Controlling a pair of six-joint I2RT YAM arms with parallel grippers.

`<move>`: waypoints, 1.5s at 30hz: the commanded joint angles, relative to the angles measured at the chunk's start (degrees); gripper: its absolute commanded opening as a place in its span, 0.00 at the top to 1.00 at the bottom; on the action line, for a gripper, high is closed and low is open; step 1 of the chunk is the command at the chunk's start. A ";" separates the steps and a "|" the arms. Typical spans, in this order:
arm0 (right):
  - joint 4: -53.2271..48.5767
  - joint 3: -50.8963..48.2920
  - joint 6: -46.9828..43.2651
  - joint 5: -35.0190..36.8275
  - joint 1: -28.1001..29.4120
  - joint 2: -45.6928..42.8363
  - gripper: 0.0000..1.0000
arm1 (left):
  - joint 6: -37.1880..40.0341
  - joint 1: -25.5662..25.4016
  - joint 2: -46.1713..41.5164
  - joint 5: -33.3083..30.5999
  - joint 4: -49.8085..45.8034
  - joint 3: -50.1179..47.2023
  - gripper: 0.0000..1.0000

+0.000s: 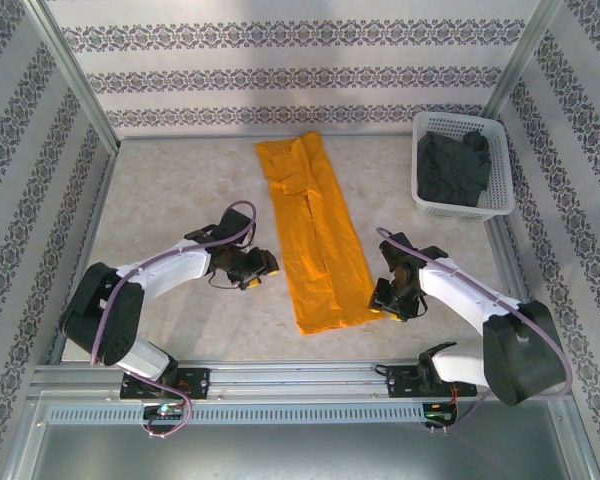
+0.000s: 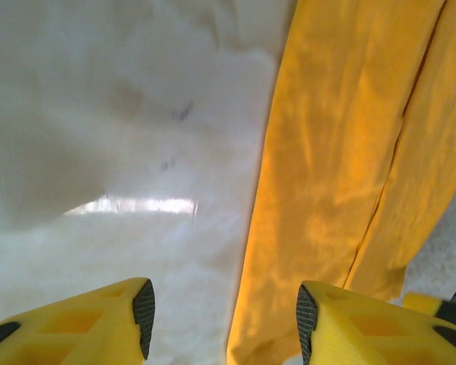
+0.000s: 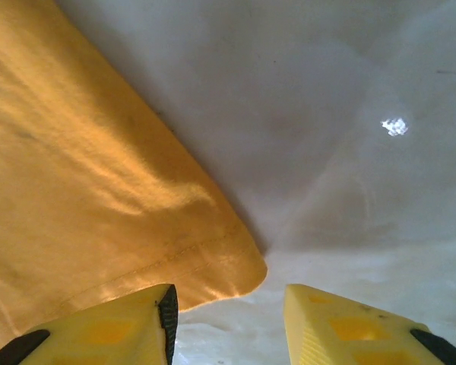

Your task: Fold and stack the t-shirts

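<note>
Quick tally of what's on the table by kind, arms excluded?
T-shirts: 2 (orange t-shirt flat on the table, dark grey t-shirt in the basket)
Baskets: 1 (white basket)
Total: 3

- The top view is bright and sharp, with even light from above and only faint shadows around the orange-yellow t-shirt (image 1: 315,240).
- In the left wrist view, the table (image 2: 99,114) left of the t-shirt looks washed out and blurry, with a white streak of glare and a soft grey shadow.
- In the right wrist view, a small bright spot shines on the table right of the t-shirt.
- A thin dark shadow runs along the t-shirt's right edge there.
- The cloth has shiny pale patches.
</note>
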 commanded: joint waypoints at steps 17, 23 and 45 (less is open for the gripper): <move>10.43 6.91 11.62 -3.32 21.89 7.95 1.00 | -9.75 -4.69 -18.40 -4.26 -7.29 -14.86 0.49; 11.01 6.04 15.26 -3.45 24.44 7.41 1.00 | -15.30 -5.13 -22.60 -2.31 -4.49 -20.20 0.49; 12.17 -1.97 18.56 -4.99 24.09 -0.55 1.00 | -27.77 -19.03 -1.65 -3.88 17.67 -14.55 0.59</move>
